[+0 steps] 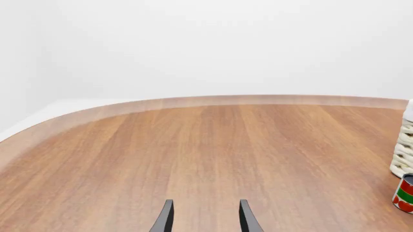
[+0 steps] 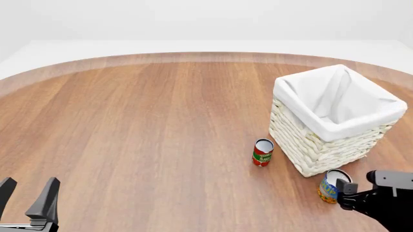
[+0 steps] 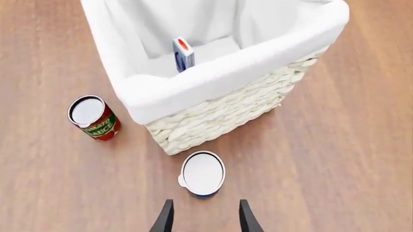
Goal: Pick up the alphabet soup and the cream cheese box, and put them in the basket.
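The alphabet soup can point(image 2: 331, 185) stands upright on the table just in front of the basket's near corner; in the right wrist view point(image 3: 202, 173) I see its silver-white top. The cream cheese box point(image 3: 183, 53) stands on edge inside the basket point(image 3: 213, 108), leaning against the white lining; in the front view it is hidden. The woven basket point(image 2: 326, 145) sits at the right. My right gripper point(image 3: 203, 217) is open and empty, a little above and just short of the soup can. My left gripper point(image 2: 28, 199) is open and empty at the table's near left.
A narrower red-and-green can point(image 2: 262, 152) stands upright to the left of the basket; it also shows in the right wrist view point(image 3: 94, 117) and at the edge of the left wrist view point(image 1: 405, 193). The table's far rim point(image 1: 213, 101) curves across the back.
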### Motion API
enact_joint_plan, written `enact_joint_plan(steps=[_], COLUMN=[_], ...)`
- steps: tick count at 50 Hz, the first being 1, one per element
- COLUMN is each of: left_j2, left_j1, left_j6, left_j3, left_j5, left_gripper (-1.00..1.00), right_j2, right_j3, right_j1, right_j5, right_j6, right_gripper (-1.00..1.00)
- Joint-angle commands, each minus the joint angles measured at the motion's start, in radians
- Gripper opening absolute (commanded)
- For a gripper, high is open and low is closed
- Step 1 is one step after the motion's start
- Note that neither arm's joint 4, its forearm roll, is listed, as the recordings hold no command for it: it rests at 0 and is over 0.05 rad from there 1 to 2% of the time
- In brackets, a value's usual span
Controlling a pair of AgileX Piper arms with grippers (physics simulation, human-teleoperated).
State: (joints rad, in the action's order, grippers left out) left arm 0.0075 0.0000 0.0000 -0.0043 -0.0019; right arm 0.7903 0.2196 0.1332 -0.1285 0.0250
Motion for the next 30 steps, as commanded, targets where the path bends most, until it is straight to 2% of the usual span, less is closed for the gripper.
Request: enact_joint_plan(steps=[1,3,5,6,7,9,10,13,15,18,19,23,26,29,30], left_j2=[0.000,0.000,0.000,0.000,0.000,0.000,0.000,0.000,0.000,0.000,0.000,0.000,0.000,0.000,0.000], left_j1=[0.000,0.000,0.000,0.000,0.000,0.000,0.000,0.000,0.000,0.000,0.000,0.000,0.000,0.000,0.000], left_j6=[0.000,0.000,0.000,0.000,0.000,0.000,0.000,0.000,0.000,0.000,0.000,0.000,0.000,0.000,0.000], left_j3=[0.000,0.000,0.000,0.000,0.000,0.000,0.000,0.000,0.000,0.000,0.000,0.000,0.000,0.000,0.000], left_j5=[0.000,0.000,0.000,0.000,0.000,0.000,0.000,0.000,0.000,0.000,0.000,0.000,0.000,0.000,0.000], left_gripper=[1.00,1.00,1.00,1.00,1.00,1.00,1.00,1.00,1.00,1.00,1.00,1.00,1.00,1.00,1.00], right_j2=[0.079,0.083,0.067,0.083,0.075,0.096,0.083,0.088,0.117,0.114,0.132,0.167,0.155,0.180,0.176], right_j3=[-0.042,-0.046,-0.026,-0.042,-0.027,-0.051,-0.031,-0.029,-0.055,-0.037,-0.058,-0.074,-0.057,-0.082,-0.077], right_j1=[0.012,0.012,0.011,0.012,0.013,0.012,0.014,0.016,0.017,0.020,0.018,0.020,0.019,0.016,0.015], right_j5=[0.104,0.112,0.071,0.103,0.079,0.122,0.088,0.090,0.144,0.119,0.155,0.201,0.167,0.212,0.202], right_j6=[0.016,0.021,0.022,0.024,0.026,0.025,0.029,0.031,0.033,0.036,0.035,0.040,0.041,0.043,0.043], right_gripper=[1.00,1.00,1.00,1.00,1.00,1.00,1.00,1.00,1.00,1.00,1.00,1.00,1.00,1.00,1.00])
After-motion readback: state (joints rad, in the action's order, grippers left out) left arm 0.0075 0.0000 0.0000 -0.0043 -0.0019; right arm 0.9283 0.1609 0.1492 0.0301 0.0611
